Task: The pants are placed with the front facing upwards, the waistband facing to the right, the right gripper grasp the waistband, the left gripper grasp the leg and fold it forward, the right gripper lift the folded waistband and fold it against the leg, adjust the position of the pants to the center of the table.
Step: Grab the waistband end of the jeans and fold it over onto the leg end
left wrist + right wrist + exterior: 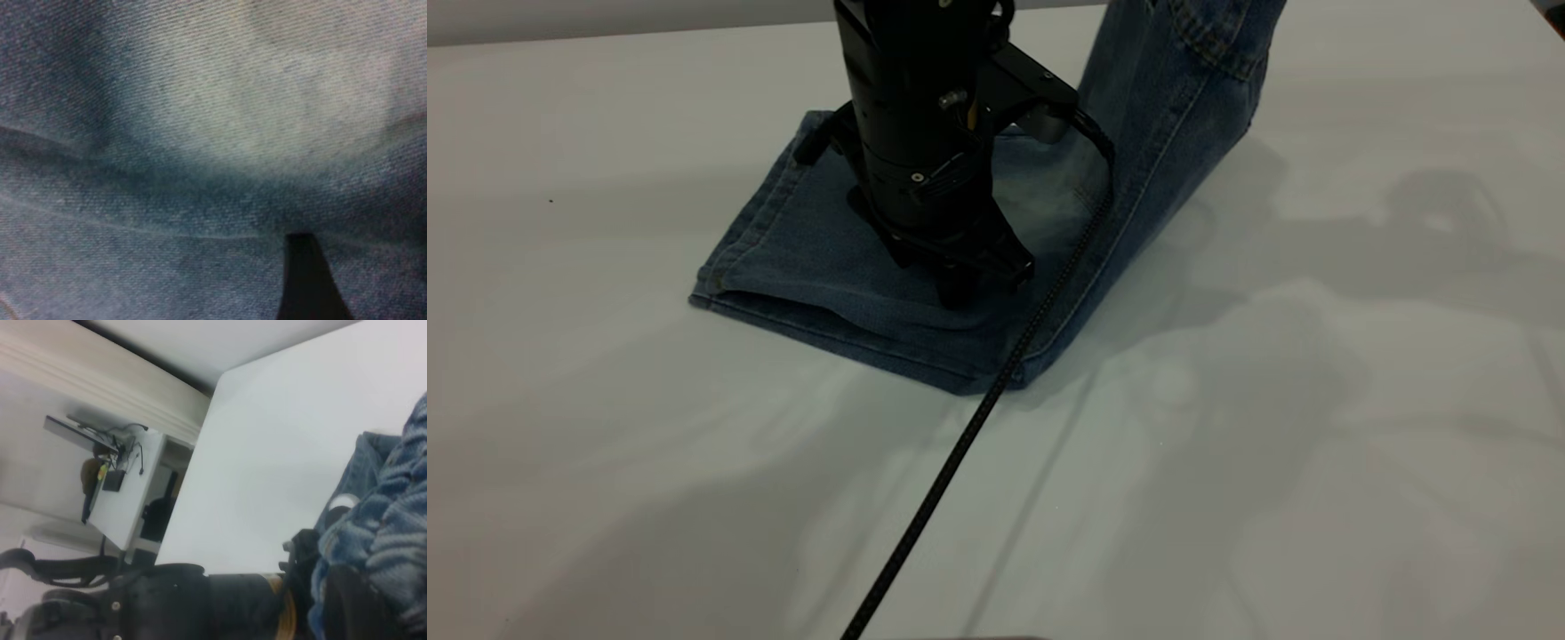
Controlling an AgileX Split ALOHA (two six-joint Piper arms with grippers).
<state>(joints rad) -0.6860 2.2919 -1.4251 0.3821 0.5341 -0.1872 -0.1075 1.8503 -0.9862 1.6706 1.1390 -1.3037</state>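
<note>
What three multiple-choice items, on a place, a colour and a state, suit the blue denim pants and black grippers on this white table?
1. The black left gripper is
A. on the bare white table
B. down on the flat part of the blue denim pants
C. high above the pants

2. The braided cable crossing the pants is
A. red
B. white
C. black

3. The pants' right-hand end is
A. raised off the table
B. lying flat
C. rolled into a ball

Answers:
1 B: its tip meets the denim.
2 C: it is as dark as the gripper.
3 A: the right gripper holds the ruffled waistband up.
</note>
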